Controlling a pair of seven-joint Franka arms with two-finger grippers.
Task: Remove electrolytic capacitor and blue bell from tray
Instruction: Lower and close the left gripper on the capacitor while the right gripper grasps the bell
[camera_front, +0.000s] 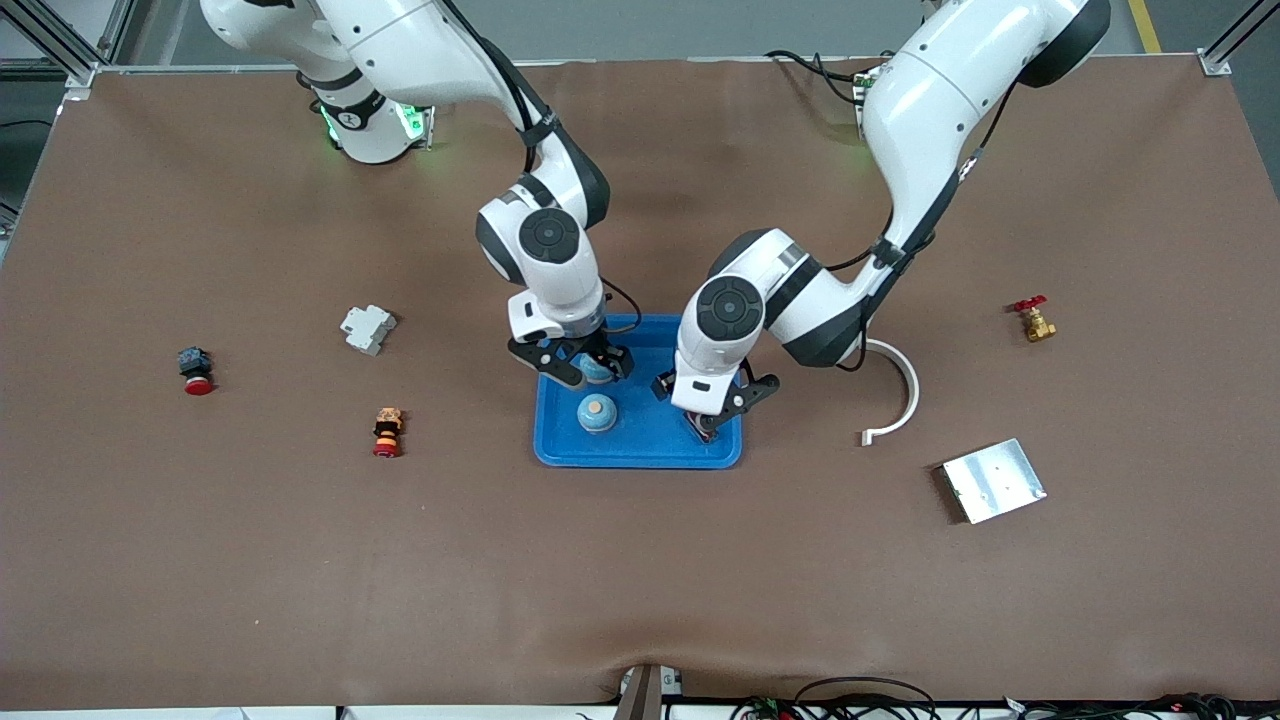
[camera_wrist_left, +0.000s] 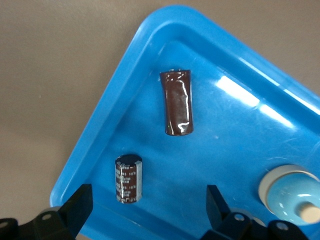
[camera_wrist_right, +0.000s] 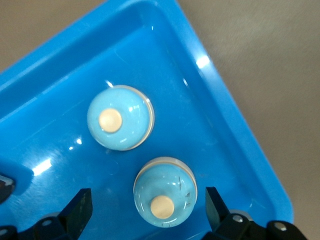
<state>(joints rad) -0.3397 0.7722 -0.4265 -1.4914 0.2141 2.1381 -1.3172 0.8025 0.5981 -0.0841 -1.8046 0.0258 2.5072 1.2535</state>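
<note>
Tray: the bright-blue tray (camera_front: 640, 445) lies mid-table, near neither long edge; both arms reach into it.
Left gripper: the left gripper (camera_front: 712, 412) hangs low over the tray corner toward the left arm's end, on the edge farther from the front camera. Fingers spread wide, nothing between them.
Electrolytic capacitor: the dark-sleeved capacitor (camera_wrist_left: 128, 178) lies on its side in that corner, close to the rim, just ahead of the spread fingers. Judged the left arm's target, since the jaws straddle its line.
Second capacitor: a brown capacitor (camera_wrist_left: 177, 102) lies flat deeper in the tray, apart from the first.
Right gripper: the right gripper (camera_front: 585, 366) hovers over the tray's rim toward the right arm's end, fingers released and empty.
Blue bell: one blue bell (camera_wrist_right: 165, 192) sits dome-up between the right fingers' line, near the rim; judged about to be grasped.
Other bell: a twin bell (camera_front: 596, 412) stands just beside it, nearer the front camera.
Progress: neither item lifted yet; both still in the tray.
Risk: the rim crowds both targets, so a finger may strike it.
</note>
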